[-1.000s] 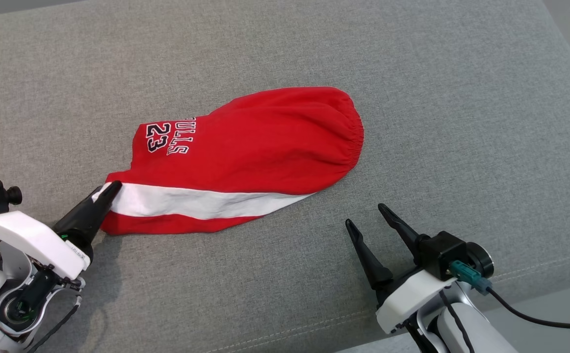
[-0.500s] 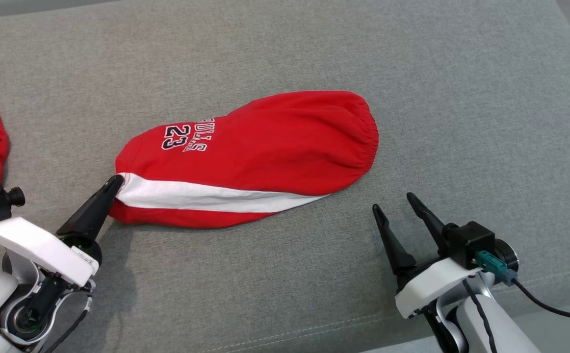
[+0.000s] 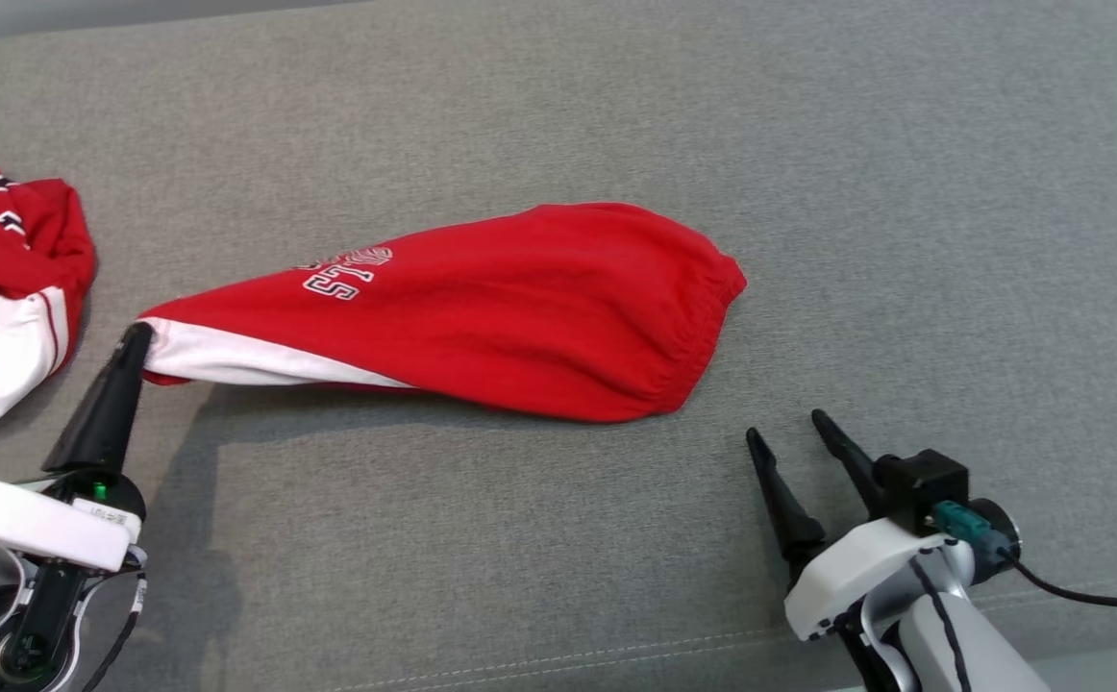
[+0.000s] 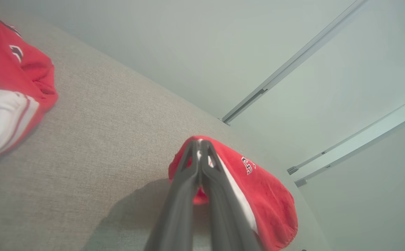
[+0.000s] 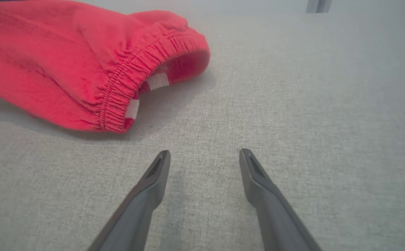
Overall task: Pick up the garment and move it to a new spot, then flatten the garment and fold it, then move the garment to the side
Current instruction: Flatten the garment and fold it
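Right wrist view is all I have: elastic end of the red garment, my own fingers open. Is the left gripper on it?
Observer: Yes, the left gripper is shut on the garment, pinching its white-striped end.
Operator: Is it lifted?
Observer: That end looks raised off the grey cushion, with a shadow underneath.
Operator: Is there anything else on the left?
Observer: A second garment, red and white, lies at the far left, apart from the held one.

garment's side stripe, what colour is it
The stripe is white, on the red garment; clearest in the head view, by the left gripper.
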Robot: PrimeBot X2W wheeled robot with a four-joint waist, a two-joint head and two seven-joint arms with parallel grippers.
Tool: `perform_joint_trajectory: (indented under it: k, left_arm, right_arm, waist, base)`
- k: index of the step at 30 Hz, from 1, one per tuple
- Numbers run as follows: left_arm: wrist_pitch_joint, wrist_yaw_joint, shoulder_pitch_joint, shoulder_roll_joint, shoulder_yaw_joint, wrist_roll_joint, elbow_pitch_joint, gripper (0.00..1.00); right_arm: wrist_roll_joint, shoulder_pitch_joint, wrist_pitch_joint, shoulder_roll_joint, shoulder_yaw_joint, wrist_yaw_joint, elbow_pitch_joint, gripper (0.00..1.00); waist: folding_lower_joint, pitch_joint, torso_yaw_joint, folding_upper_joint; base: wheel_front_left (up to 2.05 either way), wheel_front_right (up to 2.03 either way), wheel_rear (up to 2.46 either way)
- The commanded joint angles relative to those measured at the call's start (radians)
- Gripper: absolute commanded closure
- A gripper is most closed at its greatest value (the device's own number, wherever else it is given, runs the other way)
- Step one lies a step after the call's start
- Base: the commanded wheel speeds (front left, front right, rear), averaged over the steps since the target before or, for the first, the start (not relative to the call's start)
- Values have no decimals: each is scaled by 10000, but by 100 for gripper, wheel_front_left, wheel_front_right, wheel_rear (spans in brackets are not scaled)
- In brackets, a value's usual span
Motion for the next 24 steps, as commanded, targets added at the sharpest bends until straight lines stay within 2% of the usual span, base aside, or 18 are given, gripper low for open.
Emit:
perform_joint_trajectory:
  k: [1,8,23,24]
  left_arm:
    - [-96,0,-94,373,661,207,-163,100]
    - [-99,0,270,127,1245,476,-330,100]
    - [-100,0,-130,-58,763,528,-552,100]
    - [-100,0,-147,-77,726,534,-546,100]
  right_arm:
    - [103,-146,-132,47,322,0,-85,0]
    - [403,-663,-132,47,1902,0,88,0]
    - [608,-2181,-19,47,3697,0,1392,0]
    - [625,-2259,37,47,3954,0,1423,15]
  waist:
    - [0,59,140,0]
    - [0,211,427,0]
    - [0,512,1231,0]
    - [0,493,1263,0]
  base:
    - [0,0,0]
    - [0,0,0]
    - [0,0,0]
    - [0,0,0]
